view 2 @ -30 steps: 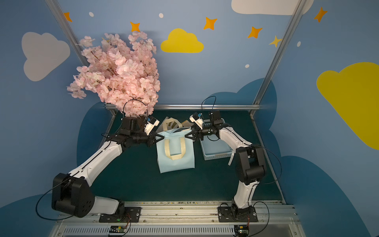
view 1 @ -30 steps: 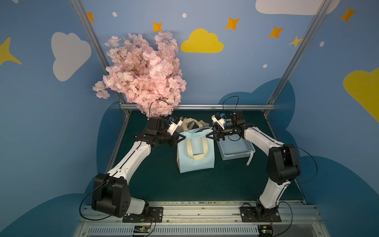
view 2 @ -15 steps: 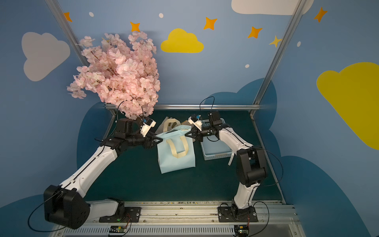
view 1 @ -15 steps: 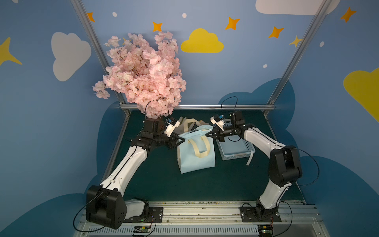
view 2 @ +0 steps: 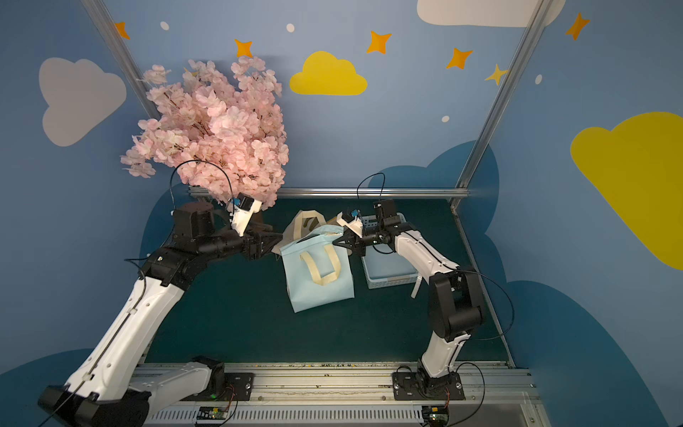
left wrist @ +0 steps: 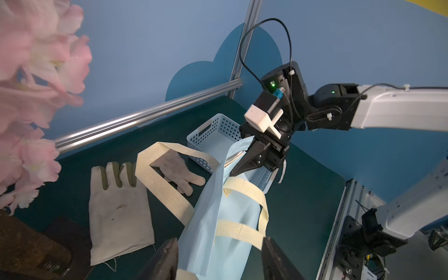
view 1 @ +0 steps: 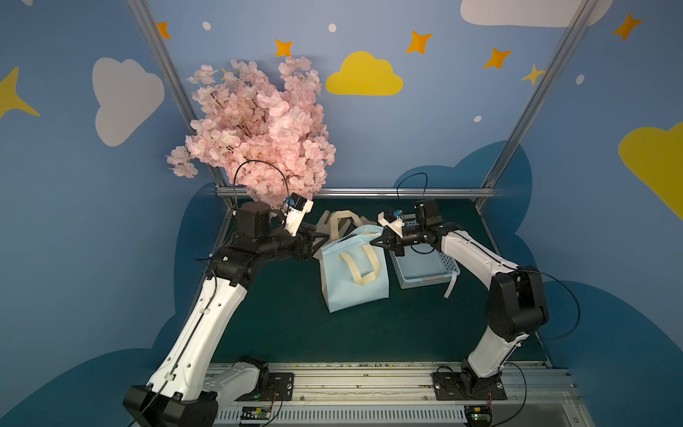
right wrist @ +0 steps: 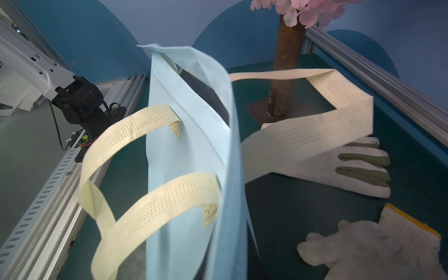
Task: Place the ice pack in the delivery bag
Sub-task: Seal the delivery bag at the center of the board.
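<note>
The delivery bag [view 1: 354, 275] [view 2: 318, 275] is a light blue tote with cream handles, standing mid-table. My right gripper [view 1: 372, 242] [view 2: 335, 243] is shut on the right end of its top rim, and the left wrist view shows its black jaws [left wrist: 233, 172] pinching the blue fabric. In the right wrist view the bag [right wrist: 194, 150] fills the foreground and hides those jaws. My left gripper [view 1: 322, 238] [left wrist: 219, 240] is open at the bag's left end, with its spread fingers clear of the fabric. The ice pack is out of view.
A light blue perforated basket [view 1: 425, 271] [left wrist: 213, 132] sits right of the bag, under my right arm. Beige gloves [left wrist: 118, 206] [right wrist: 363, 174] [right wrist: 368, 247] lie behind the bag. A pink blossom tree [view 1: 258, 129] rises at the back left on a brown trunk [right wrist: 288, 60].
My left gripper has opened and let go of the bag's left edge, and that arm has drawn back. My right gripper has shut on the bag's right rim.
</note>
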You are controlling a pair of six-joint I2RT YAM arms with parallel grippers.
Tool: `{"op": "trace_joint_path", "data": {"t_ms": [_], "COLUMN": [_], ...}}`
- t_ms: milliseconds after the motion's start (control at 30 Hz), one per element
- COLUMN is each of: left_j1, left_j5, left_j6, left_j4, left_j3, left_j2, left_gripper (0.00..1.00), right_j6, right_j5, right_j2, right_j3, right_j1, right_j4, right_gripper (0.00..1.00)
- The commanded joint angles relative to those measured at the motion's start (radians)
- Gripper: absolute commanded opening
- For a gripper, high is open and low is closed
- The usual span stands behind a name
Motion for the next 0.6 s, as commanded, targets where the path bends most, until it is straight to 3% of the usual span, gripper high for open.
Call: {"op": "trace_joint_path", "data": {"t_ms": [0,167,567], "left_j1": [-0.026,-0.058,-0.099], "left_j5": [-0.075,-0.116,0.051], "left_j6": [-0.015,0.015,0.031], "left_j4": [-0.018,-0.009,-0.027], "left_j3": [0.083,0.182,0.254], "left_j2": [0.117,0.282,0.47], "left_gripper": [0.52,0.51,0.51], "right_j6": [-0.026,-0.021,-0.011], "right_j5": [0.002,0.007,0.027], "right_j2": [-0.019,-0.023,-0.025], "right_j3": [0.001,0.001,0.002], "right_j1": [0.012,0.016,0.024], "right_j4": [-0.035,-0.034,-0.036], "right_gripper": [0.0,0.0,0.0]}}
